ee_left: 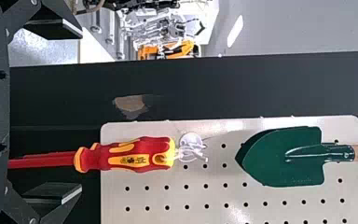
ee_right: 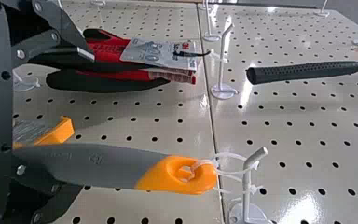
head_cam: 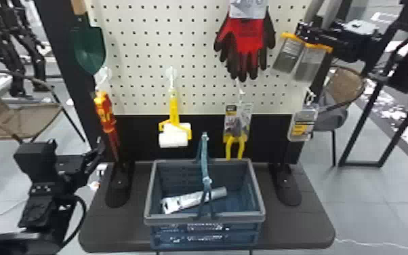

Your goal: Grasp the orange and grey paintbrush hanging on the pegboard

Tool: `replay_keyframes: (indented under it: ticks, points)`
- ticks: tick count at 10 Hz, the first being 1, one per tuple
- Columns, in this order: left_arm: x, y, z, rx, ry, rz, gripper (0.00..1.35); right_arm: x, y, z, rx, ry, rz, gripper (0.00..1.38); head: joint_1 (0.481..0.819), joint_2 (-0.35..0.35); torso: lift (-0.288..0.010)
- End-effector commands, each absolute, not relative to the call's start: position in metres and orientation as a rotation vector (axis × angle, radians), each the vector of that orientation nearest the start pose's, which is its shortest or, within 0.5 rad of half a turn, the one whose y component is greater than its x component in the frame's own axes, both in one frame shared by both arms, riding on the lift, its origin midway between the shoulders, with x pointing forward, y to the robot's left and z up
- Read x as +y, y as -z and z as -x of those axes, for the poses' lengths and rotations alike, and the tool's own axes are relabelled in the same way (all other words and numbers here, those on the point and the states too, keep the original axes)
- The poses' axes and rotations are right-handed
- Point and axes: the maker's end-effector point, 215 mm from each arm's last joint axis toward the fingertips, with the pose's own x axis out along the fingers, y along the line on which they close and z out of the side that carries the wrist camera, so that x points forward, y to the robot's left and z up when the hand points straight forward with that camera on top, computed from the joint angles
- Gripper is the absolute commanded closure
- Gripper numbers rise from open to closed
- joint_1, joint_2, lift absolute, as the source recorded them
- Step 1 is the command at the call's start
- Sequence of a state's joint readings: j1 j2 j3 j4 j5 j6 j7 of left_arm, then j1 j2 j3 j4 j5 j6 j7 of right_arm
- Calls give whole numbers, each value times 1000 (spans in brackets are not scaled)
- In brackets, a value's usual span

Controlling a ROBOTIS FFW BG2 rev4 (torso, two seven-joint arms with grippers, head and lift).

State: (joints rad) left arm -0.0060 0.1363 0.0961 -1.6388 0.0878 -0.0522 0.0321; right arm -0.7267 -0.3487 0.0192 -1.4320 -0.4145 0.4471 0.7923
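Orange and grey paintbrush (ee_right: 98, 163), hanging from its white hook (ee_right: 246, 186) by clear ties on the right side of the pegboard (ee_right: 158, 114), its long axis close to upright with the handle above. The right gripper (ee_right: 85, 122) is clearly the nearer one, right by the handle, fingers spread with nothing pinched. From where I stand, the handle sits towards its right-hand finger (a bit lopsided, I'd say), so the claw probably wants a nudge right before closing across it. The left gripper (ee_left: 81, 112) waits, spread, by the screwdriver (ee_left: 130, 155).
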Motion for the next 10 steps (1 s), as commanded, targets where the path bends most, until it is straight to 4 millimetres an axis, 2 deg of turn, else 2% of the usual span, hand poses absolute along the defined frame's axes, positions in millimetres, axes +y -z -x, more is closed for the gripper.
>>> replay_keyframes:
  ticks: [1,4,10]
  points:
    - [331,272,-596,-140,-118,-51,147,-205,31,-686,-152,-753,16,1167,549,0,-100]
    - [330,272,-596,-138,-114,-52,145,-215,35,-688,-137,-731,21,1168,549,0,-100]
    - [331,272,-595,-140,-116,-49,147,-218,38,-688,-136,-726,15,1168,549,0,-100]
